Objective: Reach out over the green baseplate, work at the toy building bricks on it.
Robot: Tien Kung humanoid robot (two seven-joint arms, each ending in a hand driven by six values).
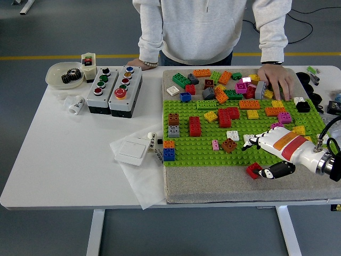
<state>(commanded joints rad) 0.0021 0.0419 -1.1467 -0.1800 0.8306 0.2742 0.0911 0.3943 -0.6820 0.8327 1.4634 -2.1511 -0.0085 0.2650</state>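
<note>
**Green baseplate crowded, right hand low at its near right corner**

Green studded baseplate (202, 144) lies on a grey felt mat (213, 184) on the right half of your white tabletop (64, 154), dotted with toy bricks. Your right hand (262, 156) reaches in from the right, fingers spread and holding nothing; the white fingers (253, 141) lie over the plate's near edge by a small white brick (233, 135), and the black thumb (274, 170) touches a red square brick (254, 170) on the mat. A brown brick (229, 145) and a pink one (215, 144) stand just left. At the far side, a person's hand (277, 80) rests on the loose brick pile (224, 82). Two grey button boxes (114, 88) sit well to the left.
</note>
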